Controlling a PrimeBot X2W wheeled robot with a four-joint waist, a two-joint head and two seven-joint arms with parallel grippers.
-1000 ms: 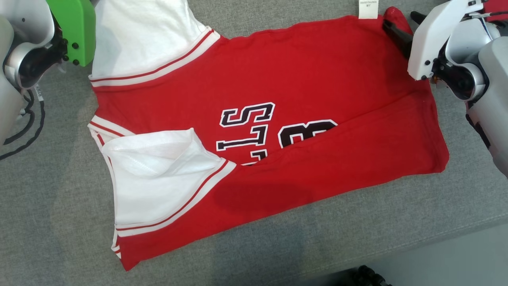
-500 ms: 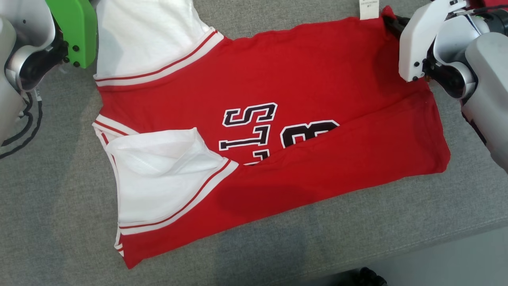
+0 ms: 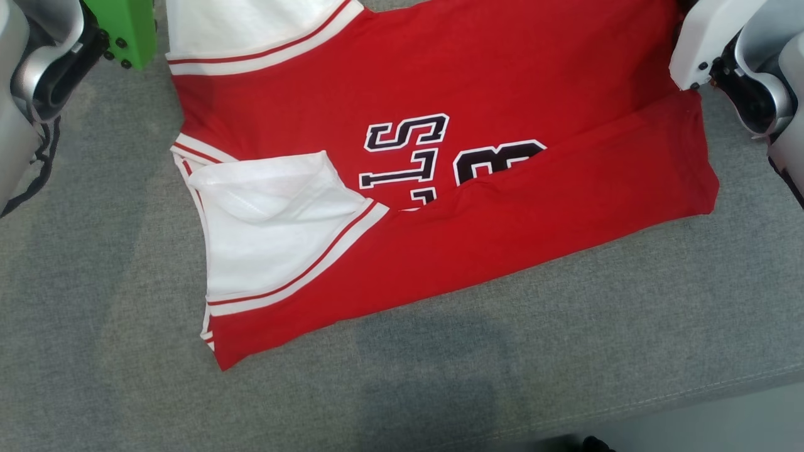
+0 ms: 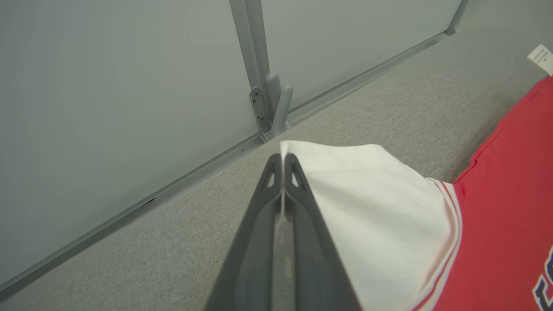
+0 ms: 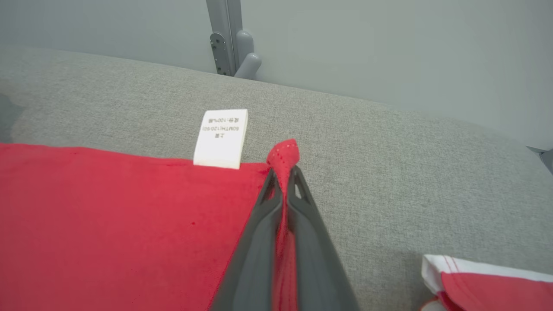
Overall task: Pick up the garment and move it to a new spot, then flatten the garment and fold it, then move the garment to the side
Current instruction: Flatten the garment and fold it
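Both jaws were clamped on the garment [image 3: 502, 69], flat on the grey cushion [image 3: 440, 389]: left gripper [image 4: 283, 162] on white sleeve [image 4: 367, 207], right gripper [image 5: 283, 172] on hem corner [image 5: 284, 151]. Thin pinches imo, so I reckoned an uneven pull btwn arms could slip one out.

It looks like a robotics lab bay, not a home: a wide bench [image 3: 125, 314] padded in grey felt; plain grey partition panels [image 4: 108, 86] along its far edge, upper part of both wrist views; a bracketed metal post [image 4: 249, 43] joining them; pale floor [image 3: 754, 430] lower right.
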